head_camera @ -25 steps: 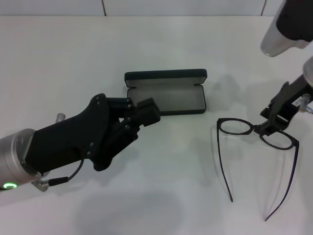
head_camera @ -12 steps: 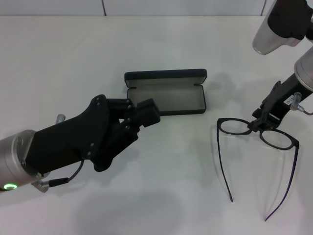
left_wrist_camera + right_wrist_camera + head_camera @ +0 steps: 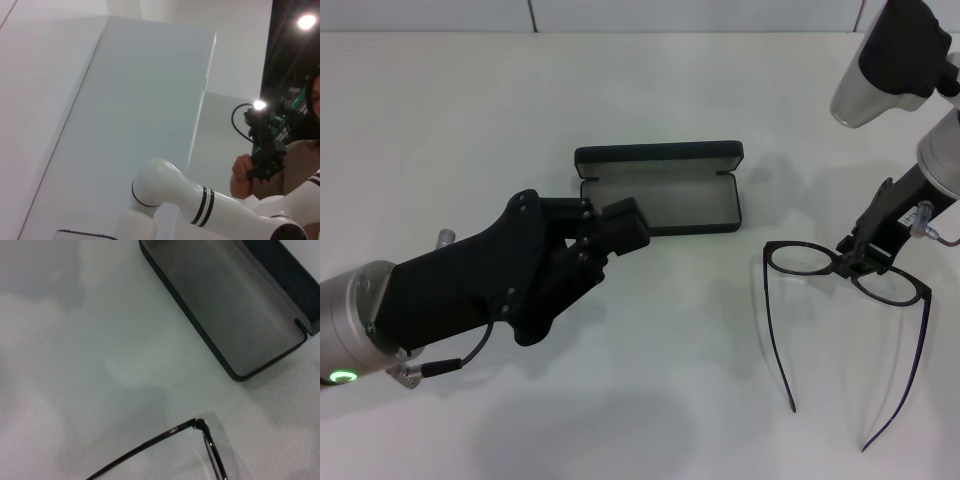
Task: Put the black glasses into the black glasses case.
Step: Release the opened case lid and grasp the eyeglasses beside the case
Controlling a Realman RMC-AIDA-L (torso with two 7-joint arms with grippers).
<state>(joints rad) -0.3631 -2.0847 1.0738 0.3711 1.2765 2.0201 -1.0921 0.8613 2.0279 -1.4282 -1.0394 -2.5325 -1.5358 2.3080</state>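
Observation:
The black glasses lie open on the white table at the right, lenses toward the case and temple arms pointing to the near edge. My right gripper sits at their bridge, touching the frame. The black glasses case lies open at centre, grey lining up, lid standing at the back. My left gripper is held high above the table, nearly closed. The right wrist view shows the case and a corner of the glasses.
The white table runs to a wall at the back. The left wrist view faces away from the table and shows a white robot arm and a person holding a device.
My right arm has tilted and shifted slightly left and down at the bridge of the glasses. The glasses, the case and my left gripper have not moved.

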